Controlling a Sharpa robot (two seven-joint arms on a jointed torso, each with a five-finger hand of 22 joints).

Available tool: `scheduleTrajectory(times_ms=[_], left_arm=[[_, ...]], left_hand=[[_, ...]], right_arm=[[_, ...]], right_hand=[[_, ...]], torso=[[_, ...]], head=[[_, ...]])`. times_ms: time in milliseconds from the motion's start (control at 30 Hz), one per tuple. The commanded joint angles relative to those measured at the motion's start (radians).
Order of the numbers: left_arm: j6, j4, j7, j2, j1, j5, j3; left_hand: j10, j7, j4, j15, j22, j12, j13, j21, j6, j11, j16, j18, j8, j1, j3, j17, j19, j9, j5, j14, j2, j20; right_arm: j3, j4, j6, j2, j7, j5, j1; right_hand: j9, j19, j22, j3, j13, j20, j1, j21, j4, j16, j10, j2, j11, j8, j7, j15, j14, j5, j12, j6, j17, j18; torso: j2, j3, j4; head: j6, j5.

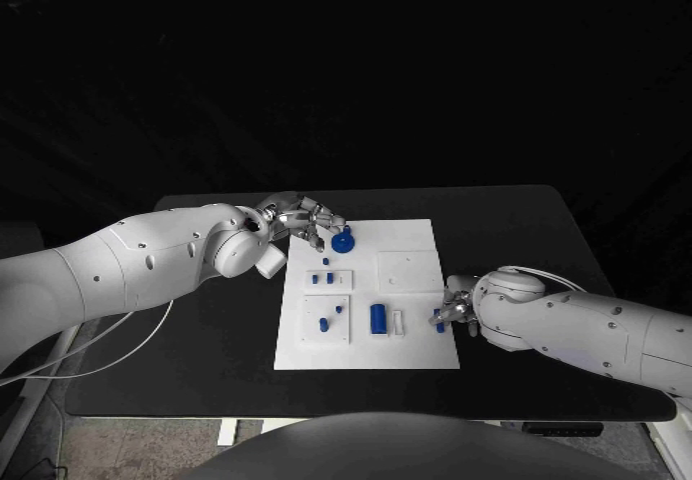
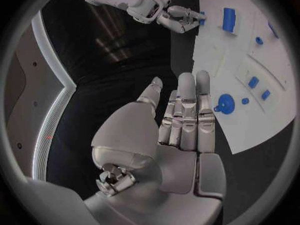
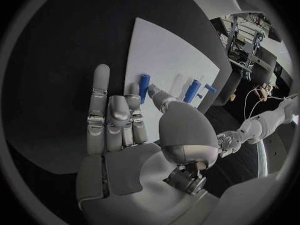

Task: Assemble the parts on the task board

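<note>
Parts lay scattered over the board (image 1: pixel 405 262), and the step in hand looked like the first pickups, with neither hand holding anything. Just past the fingertips of the left hand (image 1: pixel 300 221), whose fingers were straight and close together, sat the round part (image 1: pixel 343 241), while the right hand (image 1: pixel 454 313), with one finger out and the others curled, had a small peg (image 1: pixel 440 325) standing between thumb and fingertip. Next, I judged, each hand had to close on its nearest part.
</note>
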Motion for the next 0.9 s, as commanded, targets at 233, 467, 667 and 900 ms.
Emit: scheduleTrajectory(times_ms=[233,467,667,900], left_arm=[[0.017,0.004,0.002,0.003,0.001,-0.002,0.001],[0.017,0.005,0.000,0.002,0.002,-0.003,0.001],[0.017,0.006,-0.001,0.003,0.002,-0.004,0.001],[0.017,0.007,-0.002,0.001,0.002,-0.004,0.001]], left_hand=[[-0.005,0.000,-0.001,-0.001,-0.001,0.003,0.000,0.003,-0.010,0.002,-0.004,0.003,0.004,0.005,-0.005,0.001,-0.002,0.001,-0.004,0.005,0.004,0.001],[-0.005,0.000,-0.001,-0.001,-0.002,0.003,0.000,0.004,-0.011,0.002,-0.004,0.002,0.005,0.008,-0.005,0.002,-0.003,0.001,-0.004,0.005,0.004,0.000],[-0.005,0.000,-0.001,-0.001,-0.002,0.003,0.000,0.004,-0.011,0.002,-0.004,0.002,0.005,0.008,-0.005,0.002,-0.003,0.001,-0.004,0.005,0.004,0.000],[-0.005,0.000,-0.001,-0.001,-0.002,0.003,0.000,0.004,-0.011,0.002,-0.004,0.002,0.005,0.008,-0.005,0.002,-0.003,0.001,-0.004,0.005,0.004,0.000]], right_arm=[[-0.009,-0.016,0.072,0.012,-0.013,-0.002,-0.014],[-0.009,-0.025,0.080,0.016,-0.024,0.030,-0.014],[-0.009,-0.034,0.075,0.016,-0.032,0.051,-0.014],[-0.009,-0.028,0.033,0.007,-0.032,0.076,-0.014]], right_hand=[[-0.274,-0.007,0.003,0.041,0.001,0.003,0.037,0.006,-0.071,-0.002,-0.006,0.035,0.000,-0.012,0.000,0.004,0.003,0.004,-0.002,0.000,0.000,0.007],[-0.320,-0.022,0.024,0.085,-0.008,0.009,-0.010,0.024,-0.179,0.002,-0.017,0.073,0.005,-0.011,0.008,0.007,0.000,0.090,-0.002,-0.002,-0.006,0.018],[-0.314,-0.028,0.037,0.091,-0.013,0.007,0.024,0.034,-0.217,0.002,-0.019,0.090,0.005,-0.010,0.012,0.007,-0.002,0.140,-0.004,0.003,-0.007,0.022],[-0.336,-0.041,0.069,0.114,-0.018,0.009,0.001,0.055,-0.229,0.007,-0.014,0.083,0.005,-0.011,0.016,0.007,0.001,0.222,-0.005,0.007,-0.008,0.030]], torso=[[0.000,0.0001,0.0008],[-0.001,0.0006,-0.0006],[-0.001,0.0008,-0.0003],[0.000,0.0007,-0.0011]], head=[[0.000,0.000],[0.000,0.002],[0.000,0.002],[0.000,0.002]])
